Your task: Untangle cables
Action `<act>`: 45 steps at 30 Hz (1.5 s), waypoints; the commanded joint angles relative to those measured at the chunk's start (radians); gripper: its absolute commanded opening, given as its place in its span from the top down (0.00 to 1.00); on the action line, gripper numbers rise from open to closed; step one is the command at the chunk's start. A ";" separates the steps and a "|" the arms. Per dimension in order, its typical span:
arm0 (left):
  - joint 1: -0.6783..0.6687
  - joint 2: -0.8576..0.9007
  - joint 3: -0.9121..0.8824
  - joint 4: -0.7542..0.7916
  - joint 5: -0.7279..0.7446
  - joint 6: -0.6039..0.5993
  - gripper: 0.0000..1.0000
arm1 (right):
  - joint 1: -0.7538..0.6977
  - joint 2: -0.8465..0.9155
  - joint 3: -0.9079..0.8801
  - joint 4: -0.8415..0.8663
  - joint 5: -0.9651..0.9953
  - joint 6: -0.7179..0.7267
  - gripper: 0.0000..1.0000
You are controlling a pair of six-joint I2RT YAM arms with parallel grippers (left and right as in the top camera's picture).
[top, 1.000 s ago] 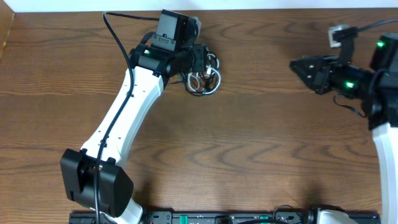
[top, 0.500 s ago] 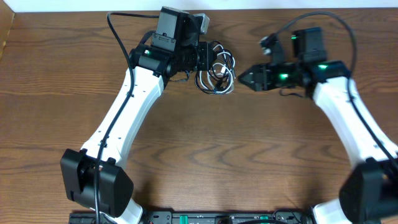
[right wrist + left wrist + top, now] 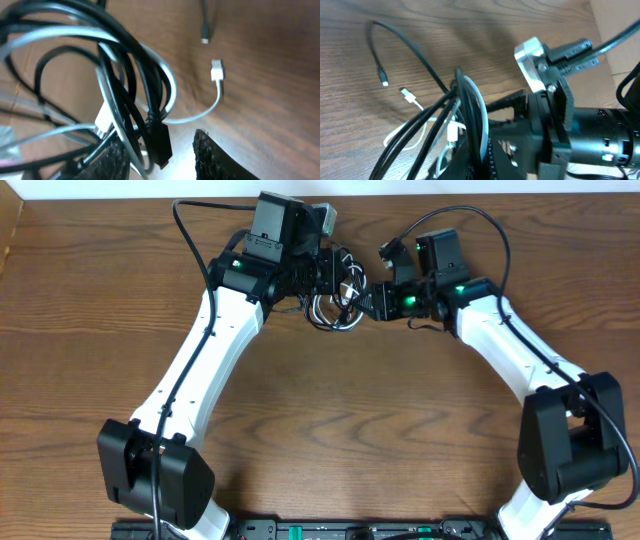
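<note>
Over wood table point(image 3: 400, 430), far centre, both arms in close: left arm point(image 3: 210, 350) from left, right arm point(image 3: 510, 345) from right, tips nearly meeting. At left gripper point(image 3: 325, 275): clamped tight on cables point(image 3: 340, 298), a bundle of black and white loops, held up well above the wood. At right gripper point(image 3: 372, 302): partly spread, fingers point(image 3: 212, 155) either side of a black plug point(image 3: 159, 145), gap showing on 1 side, no firm pinch visible. In tangle: black cable point(image 3: 120, 65) in several loops, wound with white cable point(image 3: 170, 85). Hanging in the air from bundle: 1 white plug point(image 3: 216, 70), 1 small black-cable tip point(image 3: 205, 39), near each other, not touching.
</note>
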 commanded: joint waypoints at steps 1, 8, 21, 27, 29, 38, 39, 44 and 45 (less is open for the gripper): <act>0.002 0.005 -0.003 0.000 0.021 -0.009 0.93 | 0.033 0.034 -0.003 0.048 0.043 0.029 0.64; 0.002 0.005 -0.003 -0.018 0.020 -0.009 0.93 | 0.076 0.060 -0.003 0.087 0.168 0.117 0.78; 0.098 -0.005 -0.001 -0.003 -0.044 -0.009 0.93 | -0.021 0.066 -0.003 -0.205 0.508 0.248 0.99; 0.220 -0.048 0.000 -0.007 -0.044 -0.009 0.92 | -0.127 0.066 -0.003 -0.275 0.497 0.209 0.98; 0.256 -0.058 0.000 -0.015 -0.043 -0.009 0.92 | -0.159 0.066 -0.003 -0.293 0.483 0.179 0.99; 0.320 -0.062 -0.001 -0.083 -0.043 0.000 0.93 | -0.273 0.066 -0.003 -0.319 0.288 0.027 0.99; 0.317 -0.061 -0.002 -0.087 -0.043 0.001 0.93 | -0.277 0.066 -0.003 -0.311 0.220 -0.024 0.99; 0.282 -0.054 -0.003 -0.097 -0.043 0.007 0.93 | -0.237 0.061 -0.002 -0.300 -0.015 -0.196 0.99; 0.273 -0.051 -0.003 -0.097 -0.043 0.007 0.93 | -0.224 0.055 -0.001 -0.301 -0.041 -0.212 0.99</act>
